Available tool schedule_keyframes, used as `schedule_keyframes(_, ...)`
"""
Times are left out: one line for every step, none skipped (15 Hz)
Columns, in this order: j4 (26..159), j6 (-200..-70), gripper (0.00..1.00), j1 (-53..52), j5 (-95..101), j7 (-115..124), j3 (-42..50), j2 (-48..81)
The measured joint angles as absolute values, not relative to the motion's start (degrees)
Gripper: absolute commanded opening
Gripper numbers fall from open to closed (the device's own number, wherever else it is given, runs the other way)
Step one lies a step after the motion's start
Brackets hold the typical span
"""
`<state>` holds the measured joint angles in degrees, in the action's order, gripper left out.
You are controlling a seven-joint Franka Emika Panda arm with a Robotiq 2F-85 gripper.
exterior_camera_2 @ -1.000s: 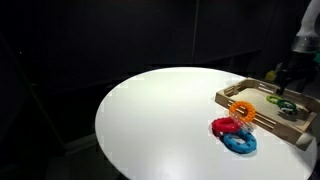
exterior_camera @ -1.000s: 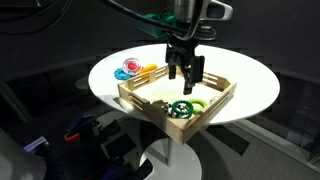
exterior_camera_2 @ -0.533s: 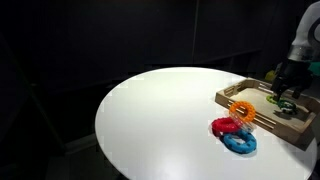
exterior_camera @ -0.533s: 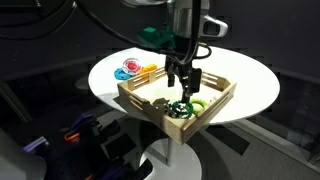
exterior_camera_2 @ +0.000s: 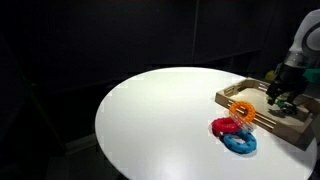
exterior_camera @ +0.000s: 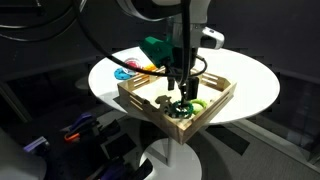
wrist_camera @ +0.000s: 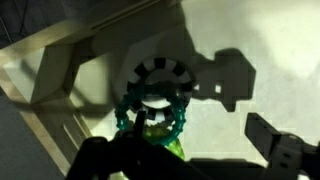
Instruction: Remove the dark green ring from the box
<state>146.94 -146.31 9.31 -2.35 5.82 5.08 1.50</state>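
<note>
The dark green ring point(exterior_camera: 181, 108) lies in the near corner of the pale wooden box point(exterior_camera: 145, 104), next to a light lime-green ring point(exterior_camera: 198, 104). In the wrist view the dark green ring point(wrist_camera: 128, 121) overlaps a black-and-white speckled ring point(wrist_camera: 160, 72) and the lime ring point(wrist_camera: 166, 143). My gripper point(exterior_camera: 184, 93) is open and reaches down inside the box just above the dark green ring. In the wrist view my gripper point(wrist_camera: 190, 155) has one finger at the ring and the other well to its right. The gripper point(exterior_camera_2: 283, 96) also shows over the box point(exterior_camera_2: 246, 97) at the frame's right edge.
The box sits on a round white table point(exterior_camera_2: 160, 120). An orange ring point(exterior_camera_2: 240, 110), a red ring point(exterior_camera_2: 225, 126) and a blue ring point(exterior_camera_2: 240, 143) lie on the table just outside the box wall. The surroundings are dark.
My gripper has come down from above the box into it, moving toward the near corner and closing in on the dark green ring. The rings have not moved.
</note>
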Motion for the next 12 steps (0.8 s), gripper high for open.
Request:
schedule_keyframes(146.98,-146.83,0.84,9.20,-2.93,5.31,5.08,1.79)
schedule_keyframes(147.00,-147.28,0.70,9.12,-3.22,4.96,5.08,2.01)
schedule_keyframes(147.02,-147.60,0.68,9.06,-3.47,4.66,5.08,2.15)
schedule_keyframes(147.03,-147.92,0.61,9.00,-3.70,4.33,5.08,2.26)
schedule_keyframes(147.03,-148.21,0.51,8.96,-3.91,4.12,5.08,2.36)
schedule_keyframes(147.03,-148.48,0.44,8.96,-3.98,4.03,5.08,2.42)
schedule_keyframes(147.02,-148.71,0.35,8.96,-3.99,4.00,5.09,2.43)
schedule_keyframes(147.01,-149.02,0.27,8.96,-3.99,3.98,5.14,2.39)
schedule_keyframes(147.01,-149.26,0.20,8.96,-3.99,3.96,5.19,2.36)
schedule_keyframes(146.99,-149.43,0.12,8.96,-3.99,3.92,5.24,2.30)
schedule_keyframes(146.95,-149.51,0.05,8.96,-3.99,3.92,5.29,2.22)
schedule_keyframes(146.95,-149.51,0.02,8.96,-3.99,3.92,5.32,2.04)
